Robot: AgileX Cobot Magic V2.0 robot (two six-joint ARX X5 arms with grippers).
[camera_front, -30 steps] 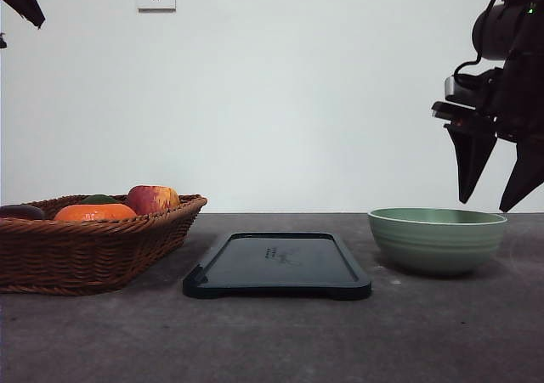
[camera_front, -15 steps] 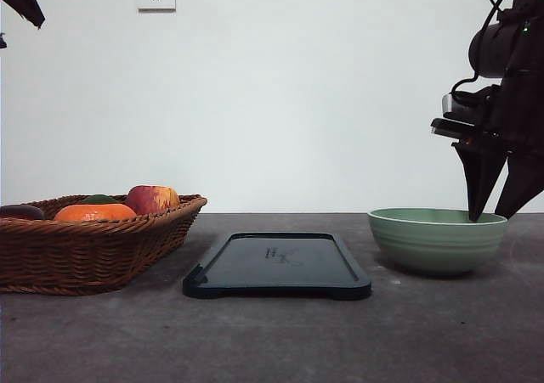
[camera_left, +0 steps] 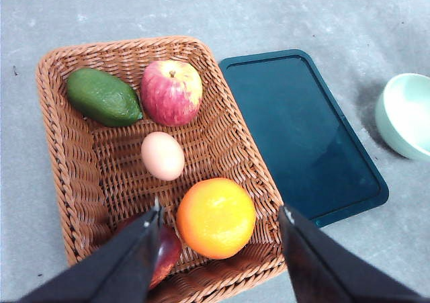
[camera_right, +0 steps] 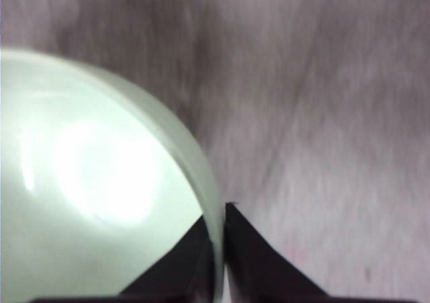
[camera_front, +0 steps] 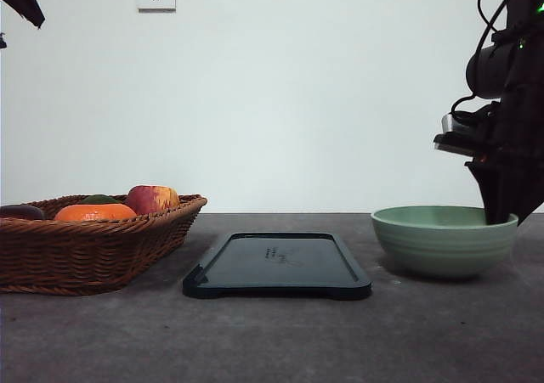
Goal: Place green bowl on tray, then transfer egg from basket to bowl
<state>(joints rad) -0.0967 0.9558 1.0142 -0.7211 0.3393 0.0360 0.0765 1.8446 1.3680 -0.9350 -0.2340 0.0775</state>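
Note:
The pale green bowl (camera_front: 442, 240) stands on the table at the right, apart from the dark tray (camera_front: 276, 264) in the middle. My right gripper (camera_front: 501, 217) is down at the bowl's right rim. In the right wrist view the gripper (camera_right: 218, 249) is shut on the rim of the bowl (camera_right: 87, 182), one finger inside and one outside. The wicker basket (camera_left: 67, 148) holds the pale brown egg (camera_left: 162, 156) near its middle. My left gripper (camera_left: 222, 209) hangs open high above the basket, holding nothing. The tray (camera_left: 302, 135) and bowl (camera_left: 410, 115) lie to the right of the basket.
In the basket with the egg lie a red-yellow apple (camera_left: 171, 91), a green avocado (camera_left: 104, 98), an orange (camera_left: 215, 217) and a dark red fruit (camera_left: 168, 246) partly under a finger. The basket (camera_front: 85, 247) sits at the table's left.
My right gripper has come down from above the bowl and shut on its right rim. The bowl has shifted slightly to the right. The left side is unchanged.

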